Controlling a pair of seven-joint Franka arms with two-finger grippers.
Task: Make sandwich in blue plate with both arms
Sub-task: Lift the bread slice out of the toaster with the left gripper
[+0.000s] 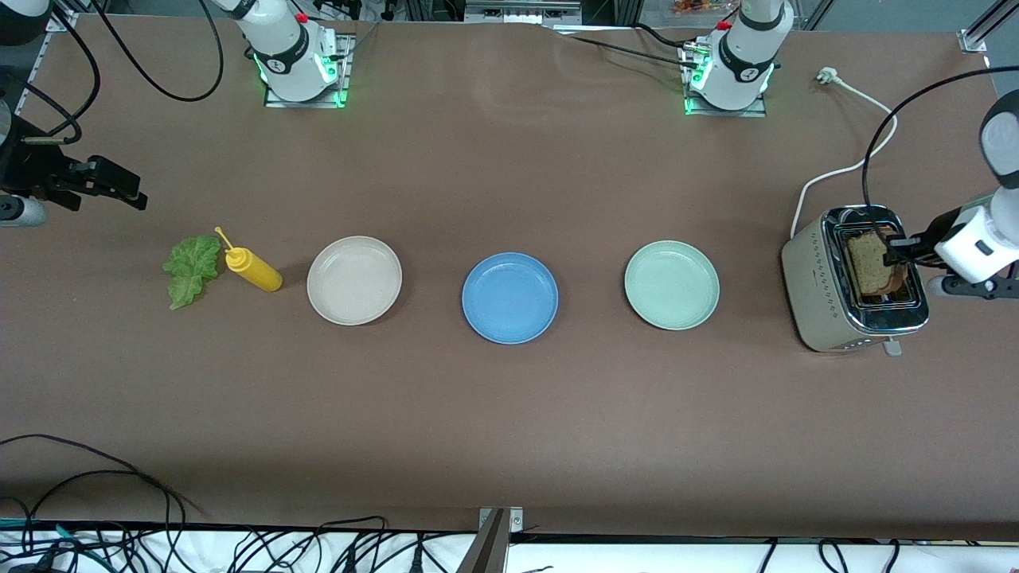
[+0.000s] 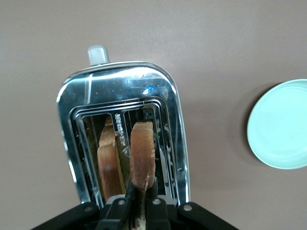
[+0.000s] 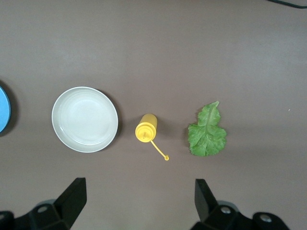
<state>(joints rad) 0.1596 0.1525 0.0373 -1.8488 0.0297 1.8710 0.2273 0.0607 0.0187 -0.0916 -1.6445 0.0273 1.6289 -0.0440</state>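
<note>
Bread slice (image 2: 142, 153) stands in the toaster (image 1: 820, 298), apparently clamped by the left gripper (image 2: 139, 203) above it, while the right gripper (image 3: 139, 199) waits, fingers apart, above the lettuce leaf (image 3: 207, 131).

Even, bright light falls from overhead on the brown desk (image 1: 509, 430), which looks matte and free of glare. Shadows are soft and short: a faint dark rim hugs the blue plate (image 1: 509, 298), the white plate (image 1: 354, 280) and the green plate (image 1: 671, 285), and a small one lies beside the yellow bottle (image 1: 253, 269). The only strong reflections sit on the toaster (image 2: 122, 139) directly under the left gripper (image 2: 136, 211), where its chrome top shows white streaks and a small blue glint. Green lamps glow at both arm bases. The front view is sharp throughout. In the right wrist view the right gripper (image 3: 139, 201) fingers look dark and slightly soft, while the lettuce (image 3: 207, 132) is crisp.
</note>
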